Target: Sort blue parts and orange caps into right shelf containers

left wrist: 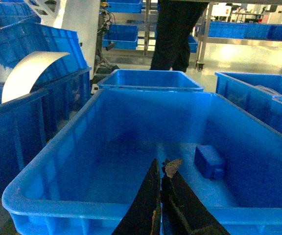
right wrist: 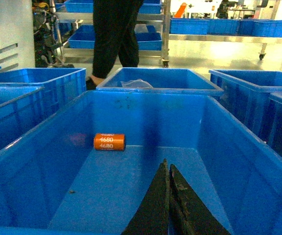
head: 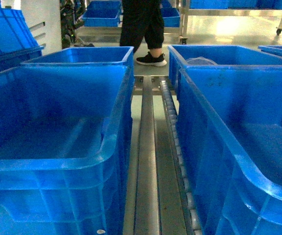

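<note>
Four glossy blue plastic crates with thick rolled rims fill the head view, two on each side of a grey metal roller track [head: 153, 161] that runs down the middle; the near left crate [head: 58, 161] and the near right crate [head: 219, 147] show smooth, slightly translucent walls. In the left wrist view, the left pincer [left wrist: 161, 169] hangs over the near rim of its crate, its dark, scuffed blades pressed together to a point with nothing between them; a small blue rectangular block [left wrist: 209, 161] lies on the crate's floor, just to the right of the tips and apart from them. In the right wrist view, the right pincer [right wrist: 167, 169] is likewise pressed together and bare, low over the other crate's floor, while an orange cylindrical battery cell printed 4680 [right wrist: 109, 142] lies on its side near the far wall, to the left and well apart from the tips. A person's black-trousered legs [head: 141, 24] stand beyond the crates.
</note>
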Tool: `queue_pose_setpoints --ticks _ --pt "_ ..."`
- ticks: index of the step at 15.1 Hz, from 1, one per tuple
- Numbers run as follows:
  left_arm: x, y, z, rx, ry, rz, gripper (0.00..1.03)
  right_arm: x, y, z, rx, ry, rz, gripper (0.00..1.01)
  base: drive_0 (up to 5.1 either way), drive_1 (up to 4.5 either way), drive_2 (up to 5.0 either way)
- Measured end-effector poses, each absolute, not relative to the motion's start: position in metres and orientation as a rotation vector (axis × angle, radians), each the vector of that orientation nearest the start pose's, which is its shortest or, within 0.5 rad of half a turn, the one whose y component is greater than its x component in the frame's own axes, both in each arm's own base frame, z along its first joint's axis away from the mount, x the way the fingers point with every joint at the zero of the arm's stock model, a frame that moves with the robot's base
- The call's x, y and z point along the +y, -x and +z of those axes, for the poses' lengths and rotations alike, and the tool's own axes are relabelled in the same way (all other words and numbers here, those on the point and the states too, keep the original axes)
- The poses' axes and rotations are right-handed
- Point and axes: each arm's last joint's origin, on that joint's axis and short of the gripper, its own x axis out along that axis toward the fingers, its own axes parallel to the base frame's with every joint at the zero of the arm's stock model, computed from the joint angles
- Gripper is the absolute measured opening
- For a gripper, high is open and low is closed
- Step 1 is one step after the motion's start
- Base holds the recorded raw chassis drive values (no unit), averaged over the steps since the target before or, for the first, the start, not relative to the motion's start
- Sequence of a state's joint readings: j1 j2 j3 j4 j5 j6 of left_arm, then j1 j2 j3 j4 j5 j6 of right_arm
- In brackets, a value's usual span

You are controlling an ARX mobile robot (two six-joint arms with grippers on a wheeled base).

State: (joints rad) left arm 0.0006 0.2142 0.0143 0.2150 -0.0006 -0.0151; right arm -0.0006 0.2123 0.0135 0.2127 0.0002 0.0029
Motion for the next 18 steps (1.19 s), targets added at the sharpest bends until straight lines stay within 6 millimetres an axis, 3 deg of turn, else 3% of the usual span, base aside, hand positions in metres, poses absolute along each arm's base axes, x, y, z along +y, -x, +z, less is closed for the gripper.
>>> queue_pose_setpoints --ticks 10,11,16,17,18 --pt "0.0 -0.097 0.167 0.003 0.014 0.001 0.02 0.0 -0.097 0.167 -0.002 -0.003 0.0 0.01 0.0 0.0 0.0" --pt "0.0 -0.097 0.167 0.002 0.014 0.0 0.05 0.0 -0.097 0.167 -0.004 -0.002 0.0 0.06 0.0 0.0 0.0" --pt "0.0 -0.097 0.167 0.002 0.014 0.001 0.54 0.0 -0.097 0.167 -0.004 -0.003 0.0 0.56 0.0 0.0 0.0" --pt "0.0 -0.097 0.167 0.002 0.014 0.001 0.97 0.0 -0.097 0.167 -0.004 -0.003 0.0 0.99 0.0 0.0 0.0" --pt "0.0 -0.097 0.167 0.002 0.011 0.001 0.98 0.0 -0.097 0.167 -0.004 -0.003 0.0 0.98 0.0 0.0 0.0"
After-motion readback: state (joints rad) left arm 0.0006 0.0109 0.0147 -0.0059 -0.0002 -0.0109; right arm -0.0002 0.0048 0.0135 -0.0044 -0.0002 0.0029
